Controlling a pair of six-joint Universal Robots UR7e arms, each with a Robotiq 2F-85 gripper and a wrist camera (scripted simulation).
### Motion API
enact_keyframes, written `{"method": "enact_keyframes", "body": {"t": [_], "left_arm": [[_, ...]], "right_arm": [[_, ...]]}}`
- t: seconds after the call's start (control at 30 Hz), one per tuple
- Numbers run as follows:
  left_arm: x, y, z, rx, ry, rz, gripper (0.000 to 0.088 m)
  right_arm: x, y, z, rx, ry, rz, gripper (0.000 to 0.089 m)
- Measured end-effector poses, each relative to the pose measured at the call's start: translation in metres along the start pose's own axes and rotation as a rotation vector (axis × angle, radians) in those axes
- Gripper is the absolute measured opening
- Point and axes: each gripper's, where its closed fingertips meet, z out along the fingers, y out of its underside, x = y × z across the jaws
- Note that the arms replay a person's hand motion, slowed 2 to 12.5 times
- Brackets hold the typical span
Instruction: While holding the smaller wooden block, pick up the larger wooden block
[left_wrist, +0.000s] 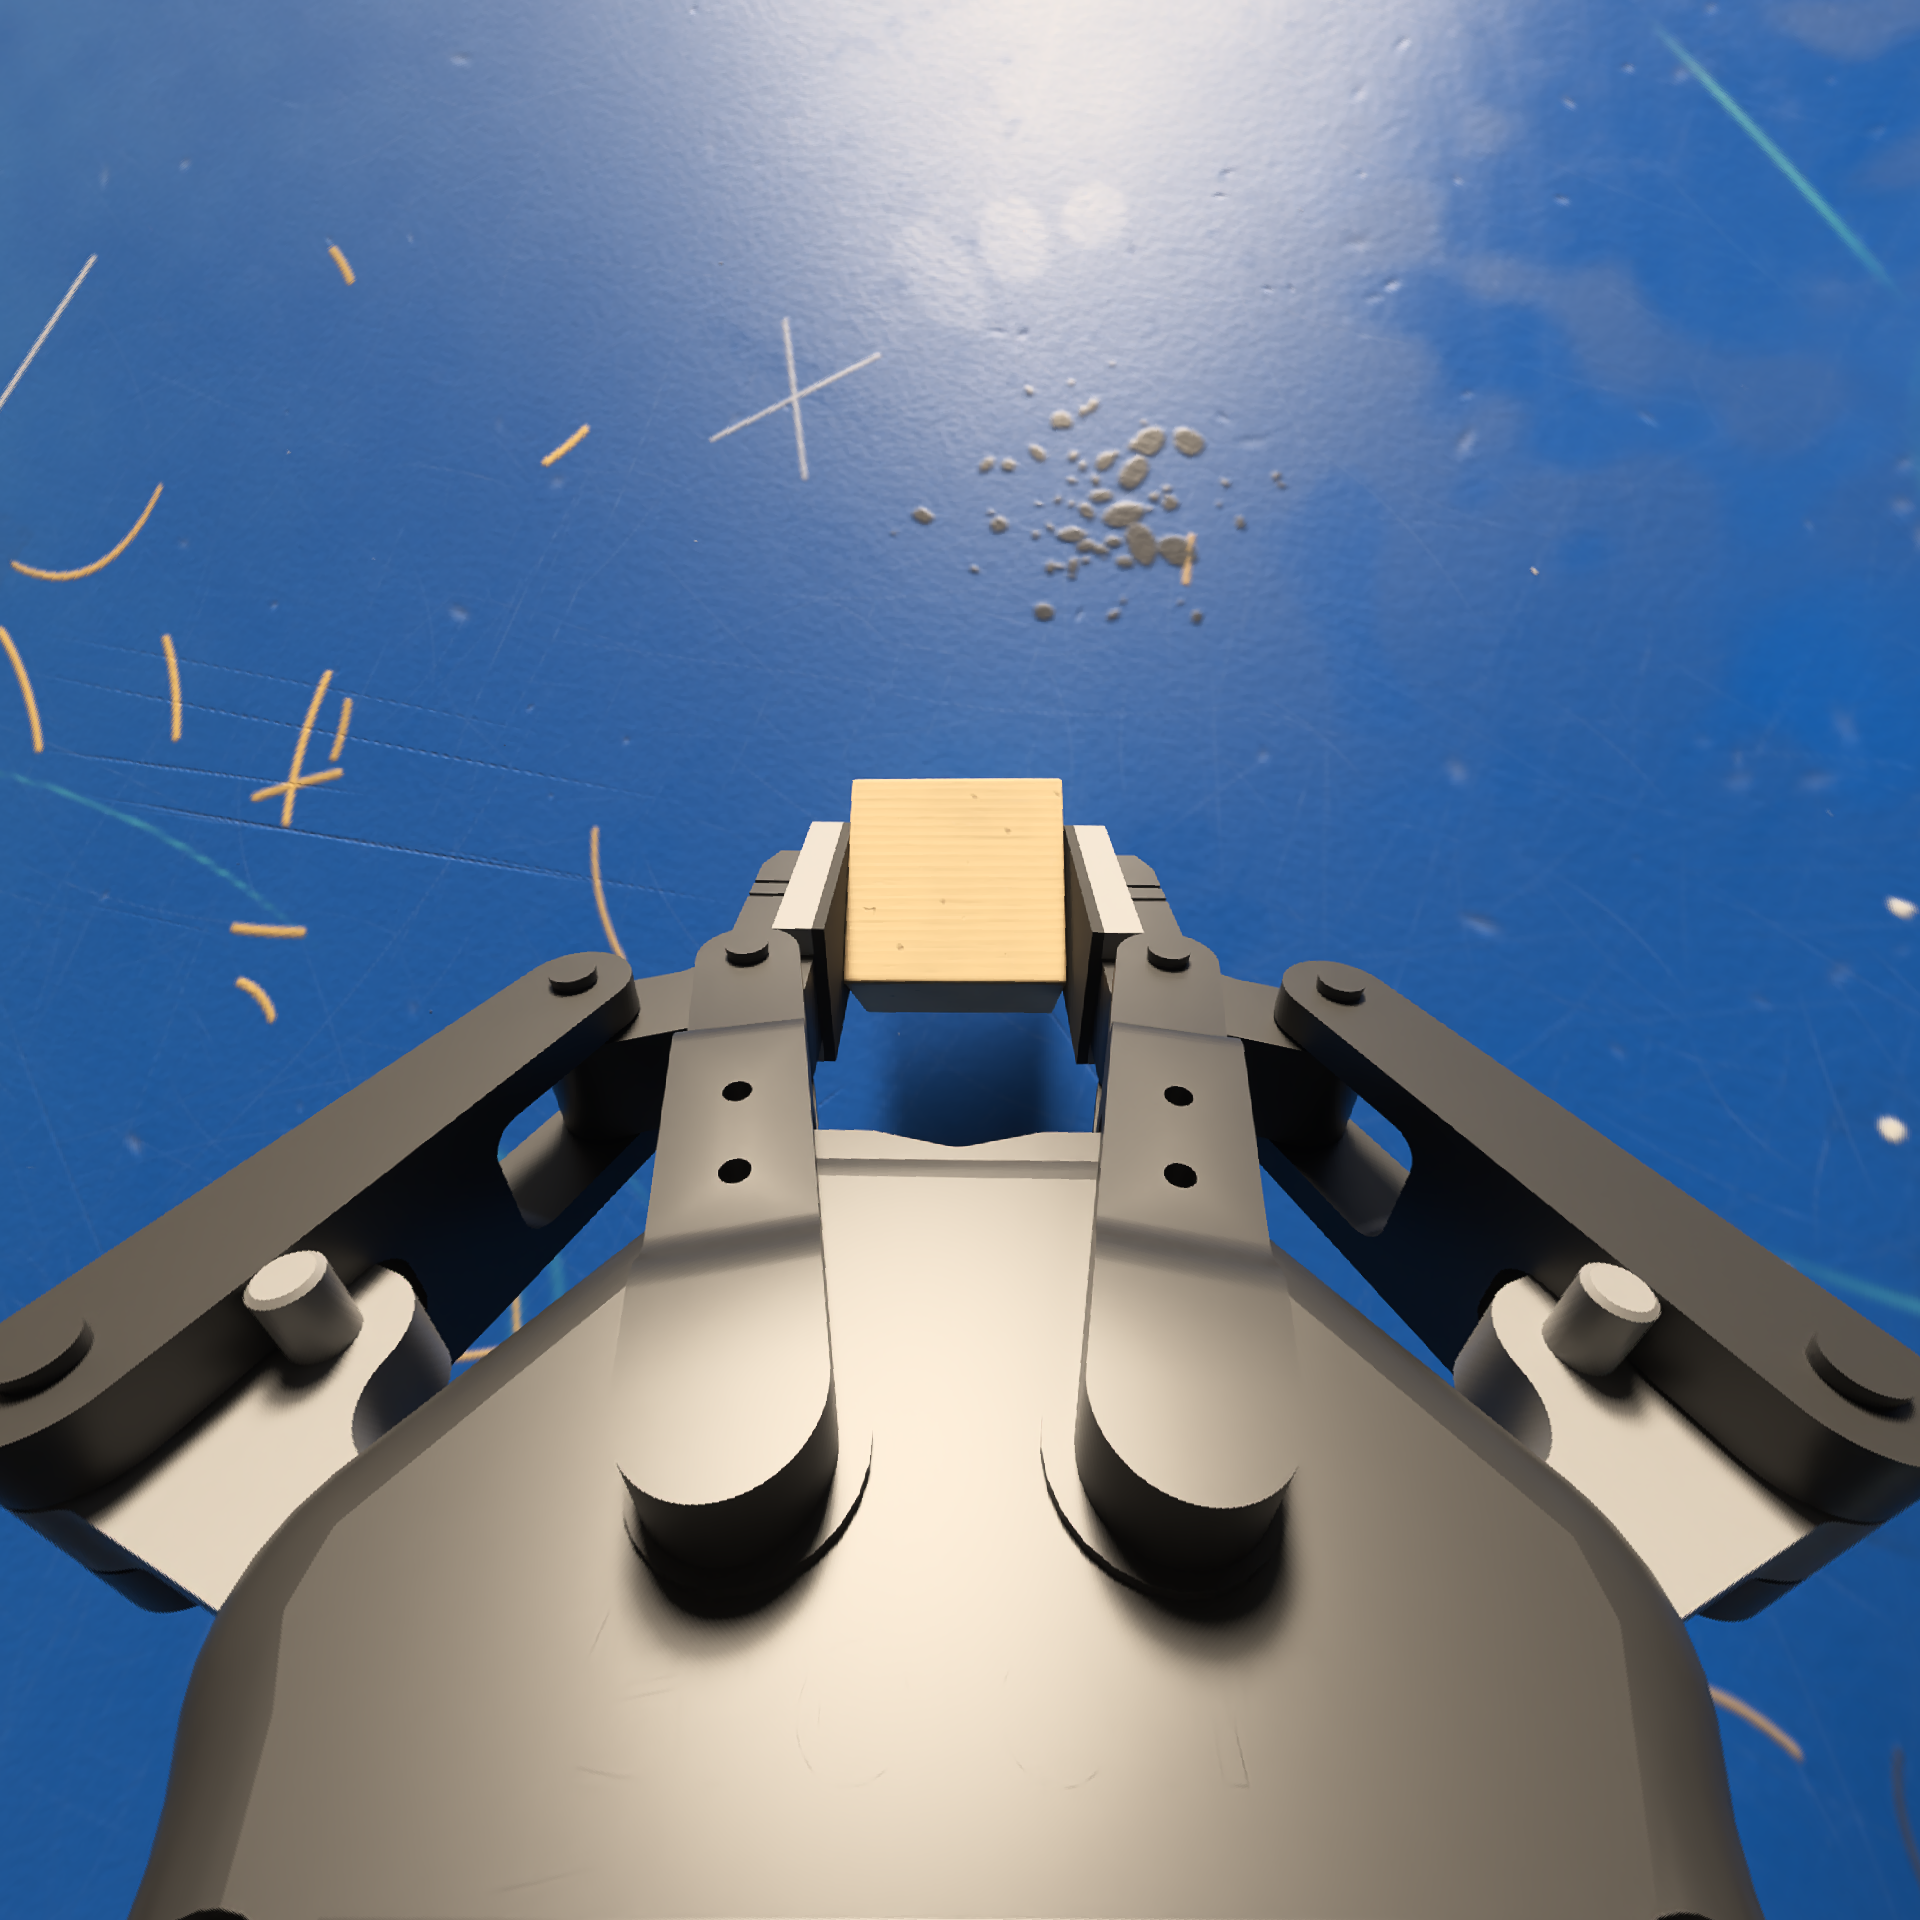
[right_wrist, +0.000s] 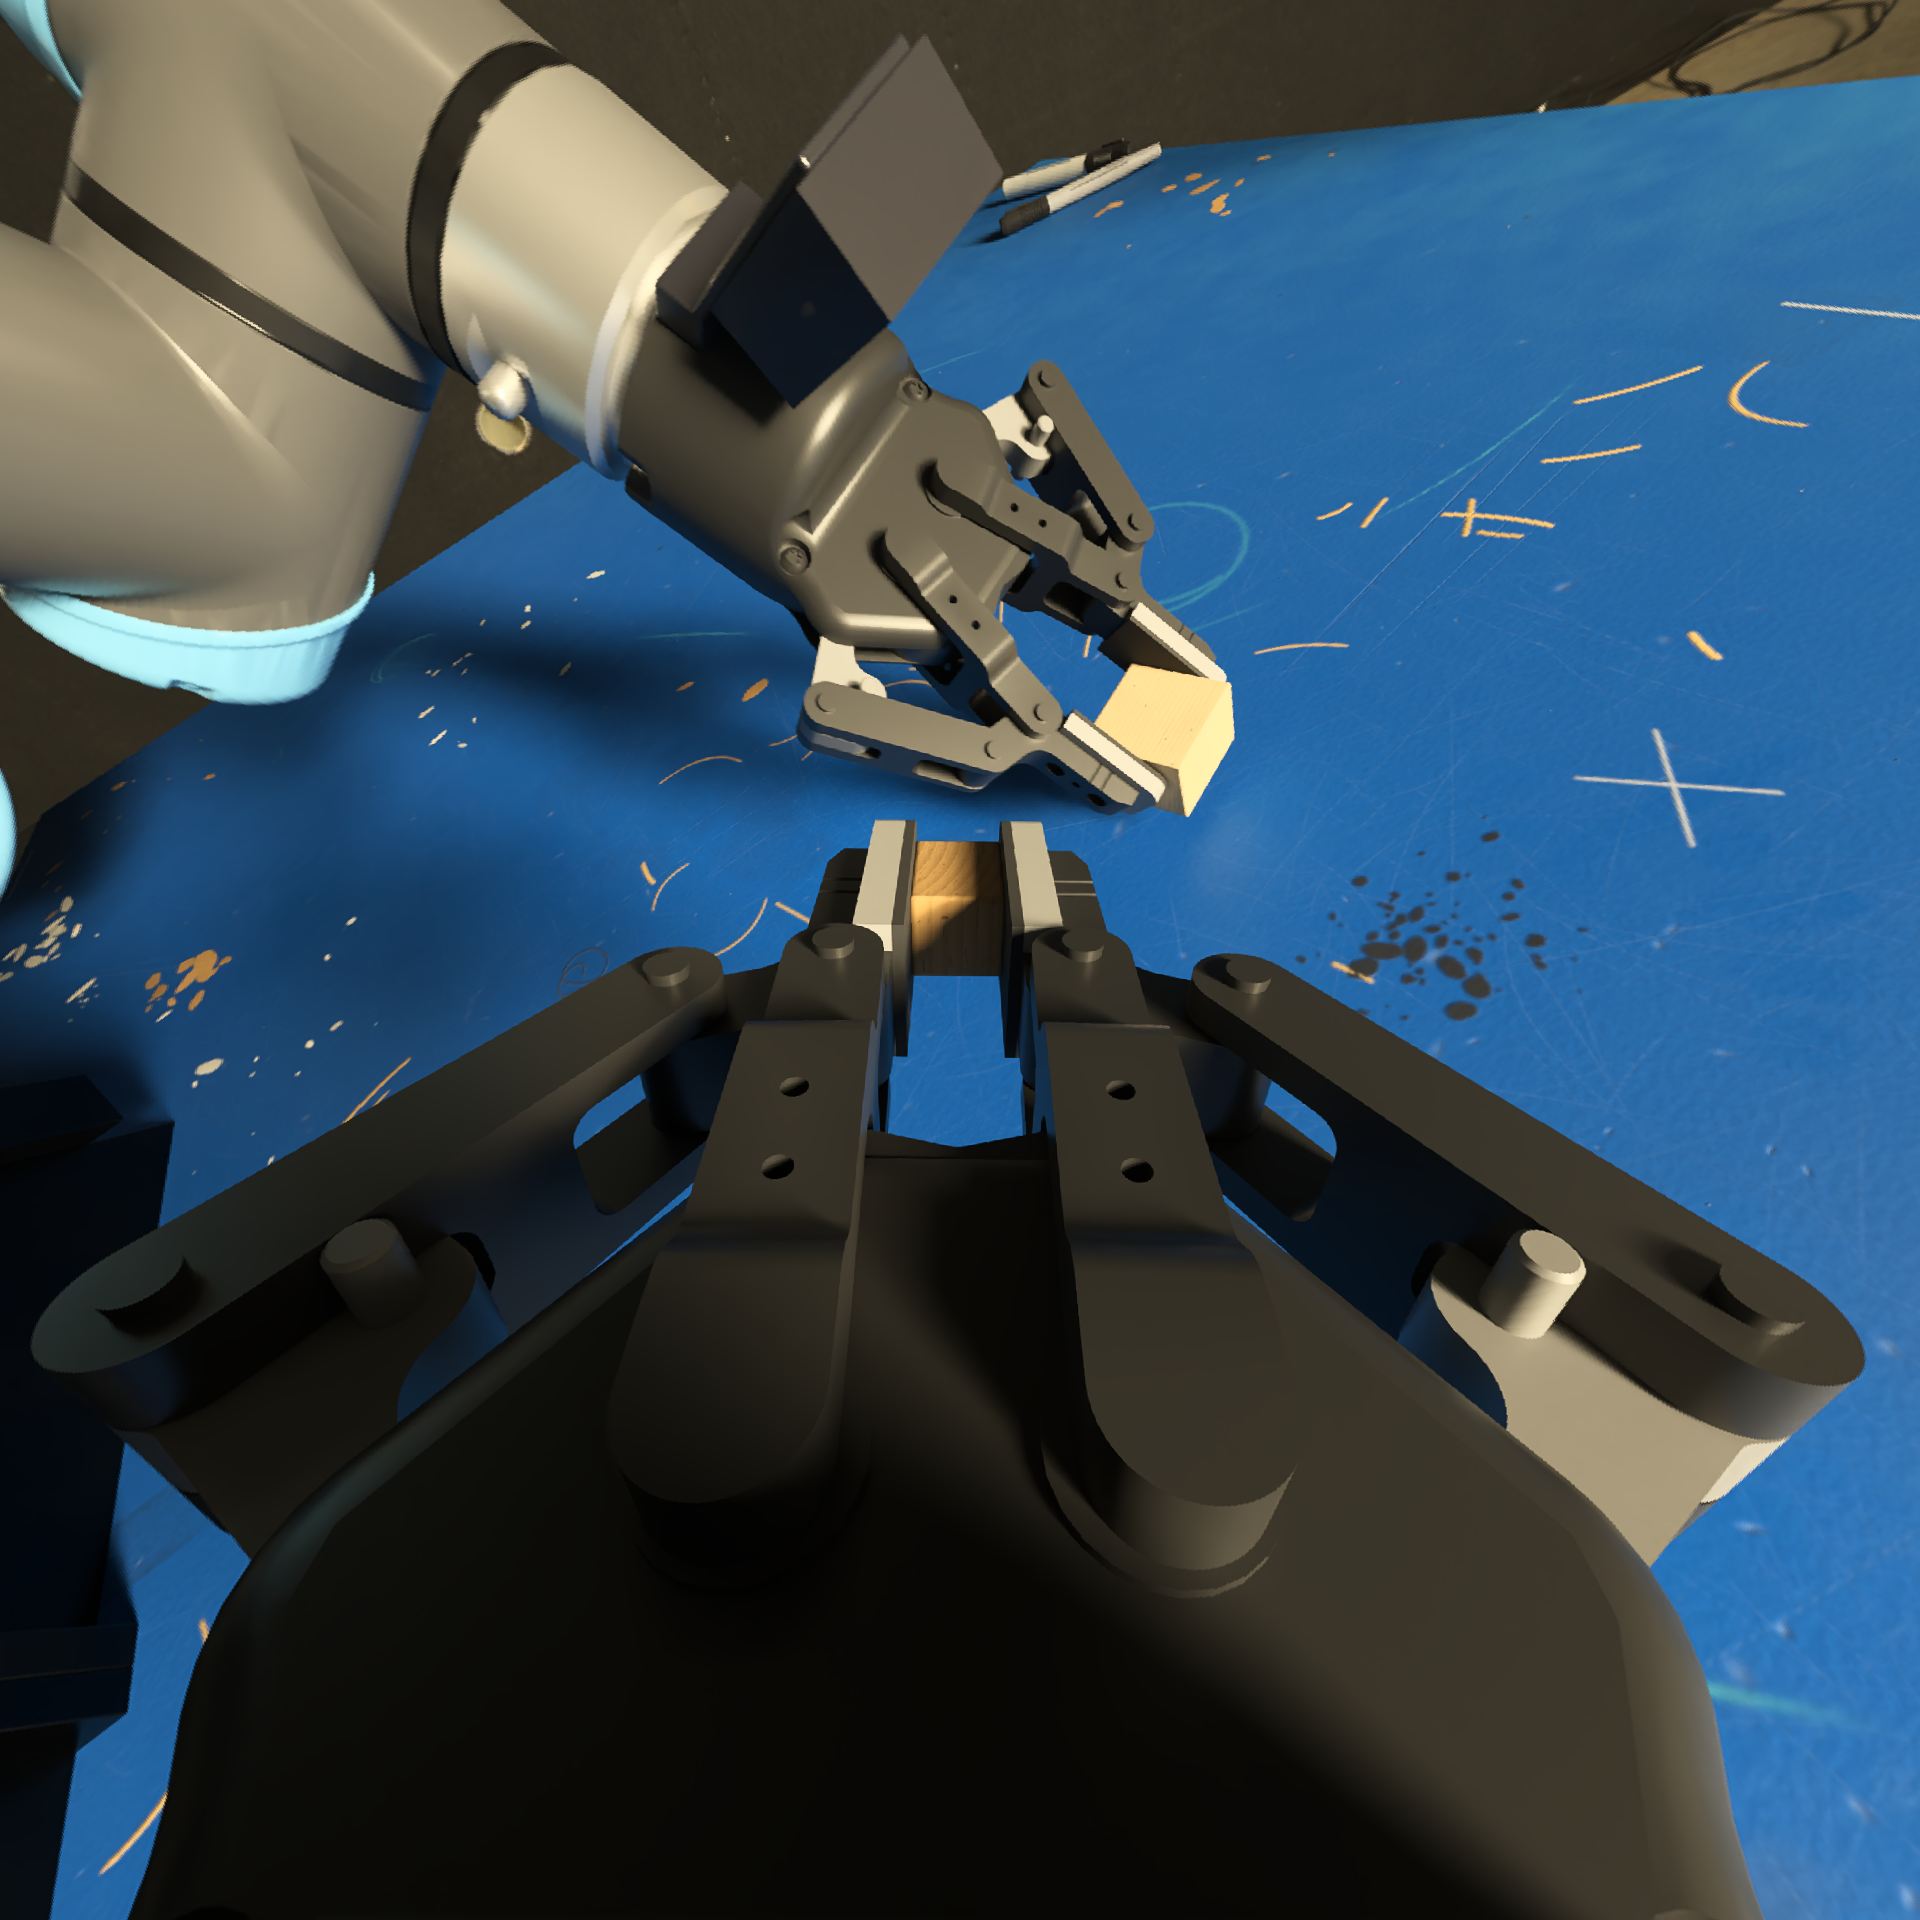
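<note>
My left gripper (left_wrist: 956, 883) is shut on the larger wooden block (left_wrist: 956, 883), a pale cube gripped between both pads above the blue table. In the right wrist view this same gripper (right_wrist: 1179, 717) shows farther off, holding the larger block (right_wrist: 1169, 727) close over the table. My right gripper (right_wrist: 956, 883) is shut on the smaller wooden block (right_wrist: 945, 899), a darker tan cube pinched between its fingertips, just in front of the left gripper.
The blue table (left_wrist: 1455, 727) is scratched, with orange marks, a white cross (left_wrist: 795, 395) and grey paint spots (left_wrist: 1122, 499). The left arm (right_wrist: 312, 291) reaches in from the upper left. Two markers (right_wrist: 1081, 182) lie near the table's far edge.
</note>
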Motion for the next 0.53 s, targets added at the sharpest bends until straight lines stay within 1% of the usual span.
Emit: {"method": "enact_keyframes", "body": {"t": [0.27,0.53], "left_arm": [[0.009,0.006,-0.024,-0.052,0.051,0.113,0.0342],[0.023,0.014,-0.053,-0.113,0.145,0.207,0.0342]], "right_arm": [[0.0,0.001,0.0,-0.008,-0.002,0.002,0.014],[-0.002,0.003,0.002,-0.022,-0.004,-0.005,0.014]]}}
